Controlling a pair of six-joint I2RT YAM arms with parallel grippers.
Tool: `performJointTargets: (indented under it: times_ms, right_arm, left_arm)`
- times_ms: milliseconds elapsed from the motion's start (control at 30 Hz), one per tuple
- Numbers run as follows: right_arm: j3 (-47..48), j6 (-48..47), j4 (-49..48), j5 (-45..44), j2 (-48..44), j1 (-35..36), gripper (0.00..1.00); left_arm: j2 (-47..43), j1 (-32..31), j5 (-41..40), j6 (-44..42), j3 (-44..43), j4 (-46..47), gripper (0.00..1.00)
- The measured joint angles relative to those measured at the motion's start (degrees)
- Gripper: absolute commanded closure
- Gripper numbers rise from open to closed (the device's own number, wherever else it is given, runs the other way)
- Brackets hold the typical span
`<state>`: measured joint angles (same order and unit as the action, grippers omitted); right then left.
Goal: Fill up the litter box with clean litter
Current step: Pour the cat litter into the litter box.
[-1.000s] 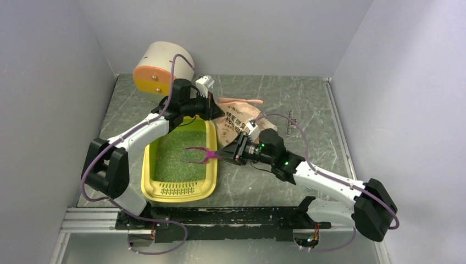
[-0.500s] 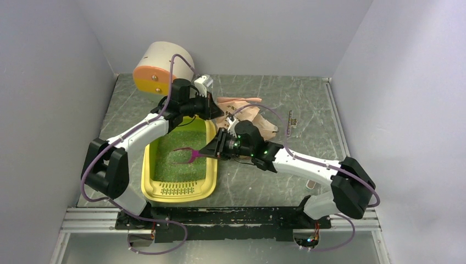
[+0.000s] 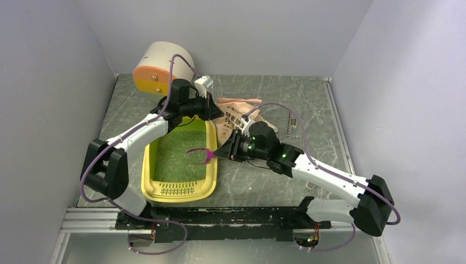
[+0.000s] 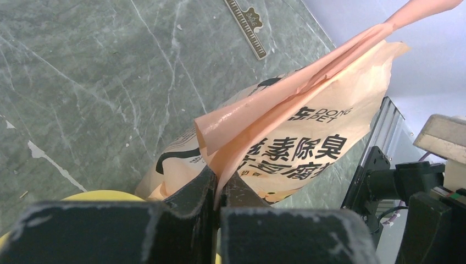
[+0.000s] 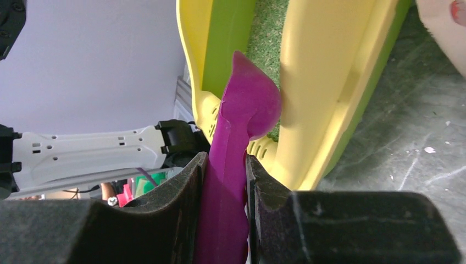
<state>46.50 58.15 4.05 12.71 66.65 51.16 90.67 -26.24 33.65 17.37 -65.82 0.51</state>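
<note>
Since the frame half a second back, the right arm is pulling away to the right. The magenta scoop (image 3: 199, 155) is now sitting nearer the right wall of the litter box (image 3: 147, 175), roughly where it was a second ago. The left arm is not shifting.

The right gripper (image 5: 224, 165) is clamping the scoop's handle, with its foam pads pressing on both sides. The scoop head is reaching over the right rim, above the clean litter (image 3: 177, 148); whether it is touching the granules cannot be told. The left gripper (image 4: 217, 184) is pinching fully closed on the top flap of the pink-beige bag (image 4: 308, 132). The bag is lying on the table (image 3: 275, 93) just beyond the tray's far right corner.

The litter box is lying on the table's left half with its grille end toward the arm bases, and green granules are covering its floor.

Assessment: the filling is looking largely complete, and the step in hand is appearing to be spreading or levelling with the scoop. The next move is calling for a shallow sweep across the bed, keeping the scoop head clear of the rim so that nothing is spilling over.

Markings: the bag is showing "DONG PET" in black capitals, with a row of large Chinese characters beneath and part of a black line drawing. A ruler (image 4: 246, 26) is lying beyond the bag, its figures too small to read.
</note>
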Motion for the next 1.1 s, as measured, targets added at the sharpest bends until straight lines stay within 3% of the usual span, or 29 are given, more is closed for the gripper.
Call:
performJointTargets:
  times_ms: [300, 533, 867, 1100]
  right_arm:
    - [0.48, 0.85, -0.96, 1.75, 0.68, -0.33, 1.0]
    - [3.54, 2.49, -7.96, 4.26, 11.45, -0.07, 1.0]
    - [13.16, 1.42, -10.05, -5.05, 19.67, 0.09, 1.0]
    - [14.58, 0.96, -11.06, -13.18, 22.84, 1.46, 1.0]
  left_arm:
    - [-0.52, 0.0, 0.13, 0.0, 0.33, -0.28, 0.95]
    - [-0.55, 0.0, 0.11, 0.0, 0.33, -0.35, 0.95]
    - [0.13, 0.07, -0.46, -0.24, -0.94, -1.77, 0.95]
    - [2.32, 0.39, -0.42, -0.22, -3.1, -2.1, 0.95]
